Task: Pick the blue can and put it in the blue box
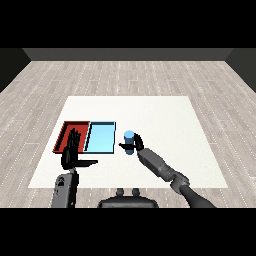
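Right forearm angles in from the lower right, and the right hand [136, 143] is curled round the blue can [129, 141], grasping it just right of the light blue tray [100, 137]. The can stands upright, long axis vertical, top facing up, outside the tray. The left hand [71, 150] is raised with fingers straight and relaxed, thumb out, over the red tray [67, 131].
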You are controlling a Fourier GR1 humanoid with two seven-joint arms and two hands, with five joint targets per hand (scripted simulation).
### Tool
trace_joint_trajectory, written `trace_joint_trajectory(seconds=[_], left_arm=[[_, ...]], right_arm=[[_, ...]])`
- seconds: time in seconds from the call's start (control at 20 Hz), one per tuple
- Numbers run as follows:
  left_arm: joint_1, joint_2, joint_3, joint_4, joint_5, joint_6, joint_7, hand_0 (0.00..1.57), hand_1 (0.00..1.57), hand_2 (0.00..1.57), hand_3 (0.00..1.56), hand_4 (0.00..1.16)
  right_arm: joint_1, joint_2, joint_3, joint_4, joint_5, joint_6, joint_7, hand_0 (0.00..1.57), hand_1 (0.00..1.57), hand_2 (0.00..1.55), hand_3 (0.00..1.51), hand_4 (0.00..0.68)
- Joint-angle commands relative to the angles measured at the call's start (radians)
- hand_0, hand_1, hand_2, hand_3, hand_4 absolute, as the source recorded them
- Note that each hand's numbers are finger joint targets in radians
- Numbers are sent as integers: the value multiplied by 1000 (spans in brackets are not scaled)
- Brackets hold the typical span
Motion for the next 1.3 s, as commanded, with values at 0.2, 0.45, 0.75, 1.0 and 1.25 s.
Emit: trace_joint_trajectory(seconds=[0.2,0.45,0.75,1.0,1.25], left_arm=[[1,15,15,-6,24,-21,2,0,0,0,0,0],[-31,-31,-38,72,-35,16,-21,0,0,0,0,0],[-72,-21,-71,81,-57,4,18,0,0,0,0,0],[-123,-24,-135,31,-108,26,96,0,0,0,0,0],[-157,-41,-278,42,-95,154,163,0,0,0,0,0]], right_arm=[[22,0,121,10,-9,-105,10,1537,1537,1526,1479,538],[-19,-39,29,-93,97,-70,66,1511,1511,1486,1423,559],[-4,-135,47,-321,183,-110,101,1529,1529,1478,1408,567],[89,-311,32,-569,225,-101,121,1536,1536,1490,1417,586],[130,-425,39,-849,292,-213,257,1502,1502,1469,1393,582]])
